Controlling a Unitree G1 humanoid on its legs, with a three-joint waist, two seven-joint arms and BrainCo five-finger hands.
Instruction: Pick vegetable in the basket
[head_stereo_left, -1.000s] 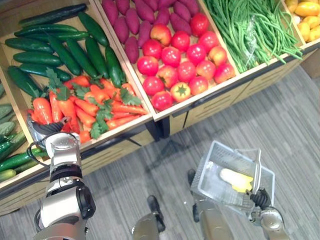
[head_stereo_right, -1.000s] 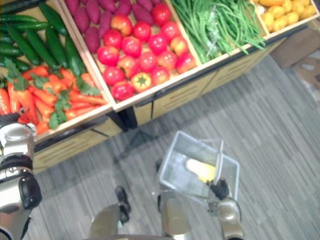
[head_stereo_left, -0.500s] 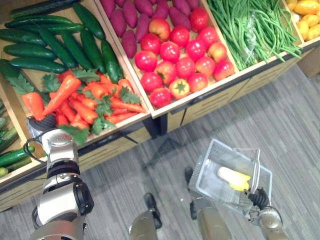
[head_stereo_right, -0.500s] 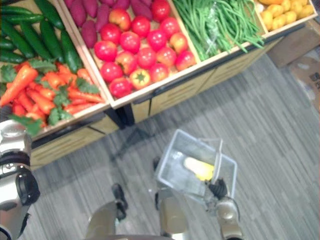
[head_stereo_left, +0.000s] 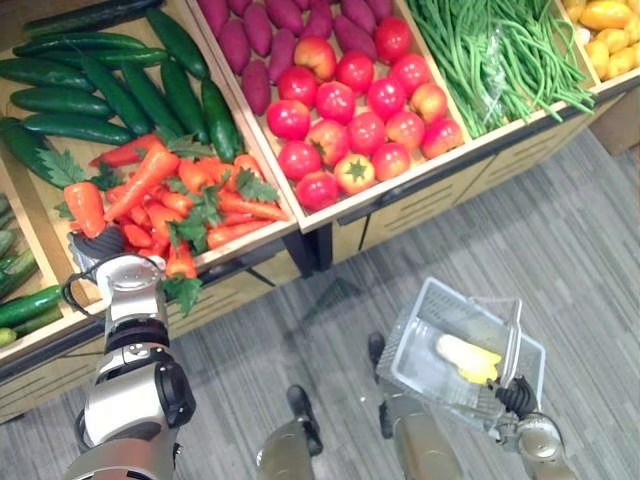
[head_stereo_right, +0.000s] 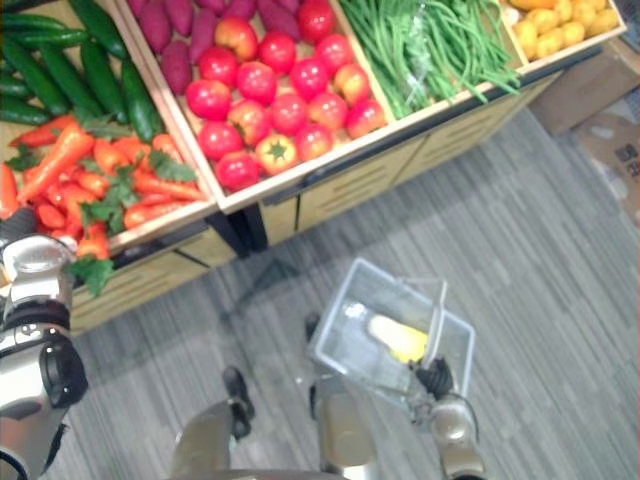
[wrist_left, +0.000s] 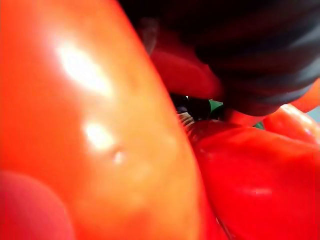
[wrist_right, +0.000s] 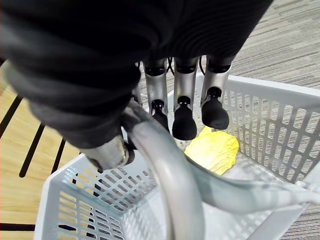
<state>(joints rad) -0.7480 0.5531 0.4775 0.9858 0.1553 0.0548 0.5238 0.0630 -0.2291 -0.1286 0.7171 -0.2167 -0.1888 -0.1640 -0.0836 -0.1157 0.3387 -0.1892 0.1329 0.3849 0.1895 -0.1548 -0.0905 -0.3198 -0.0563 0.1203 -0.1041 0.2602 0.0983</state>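
Carrots have shifted in the carrot crate (head_stereo_left: 273, 172) since a moment ago: one carrot (head_stereo_left: 180, 262) now lies at the crate's front edge, leaves hanging over. A white basket (head_stereo_left: 412, 340) hangs well right of the crate, its handle (wrist_right: 170, 190) hooked in the right hand's (wrist_right: 184, 100) curled fingers. The left hand (head_stereo_left: 100, 245) is buried among the crate's carrots; I cannot tell its grip. A yellow vegetable (head_stereo_left: 470, 358) lies in the basket.

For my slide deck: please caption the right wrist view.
Right hand curled round the grey handle of a white plastic basket, a yellow vegetable lying inside.
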